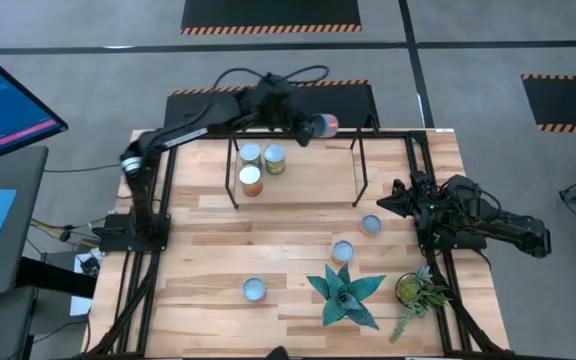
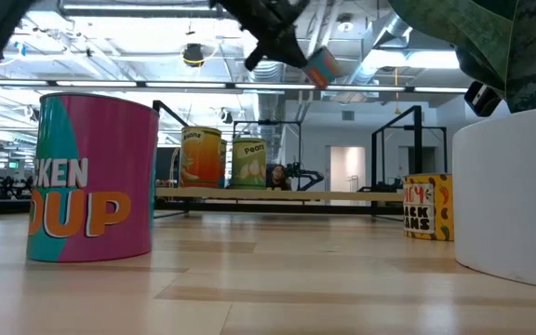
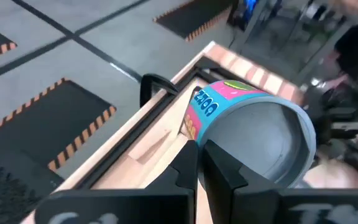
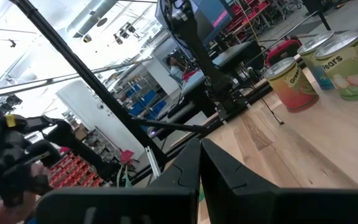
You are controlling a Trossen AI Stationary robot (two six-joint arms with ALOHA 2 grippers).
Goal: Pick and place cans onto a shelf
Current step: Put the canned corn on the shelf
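High view: my left gripper [image 1: 313,126] is stretched out over the far edge of the table [image 1: 218,265], above the shelf [image 1: 298,190]. Its fingers are clamped on a can [image 1: 326,125], which lies tilted on its side in the air, pink and blue label showing. My left wrist view shows the same can [image 3: 253,134] just past my dark fingers [image 3: 219,168], silver end facing the camera.

Three cans stand together at the shelf's left end: one orange [image 1: 251,180], one green [image 1: 274,160], one bluish [image 1: 250,154]. Three more cans rest on the open table nearer the front: one near the right side [image 1: 371,225], one beside a spiky green plant [image 1: 343,250], one toward the left [image 1: 254,290].

My right gripper [image 1: 386,201] waits raised at the table's right edge, fingers pressed together and holding nothing. A second small plant [image 1: 415,292] sits in a pot at the front right.
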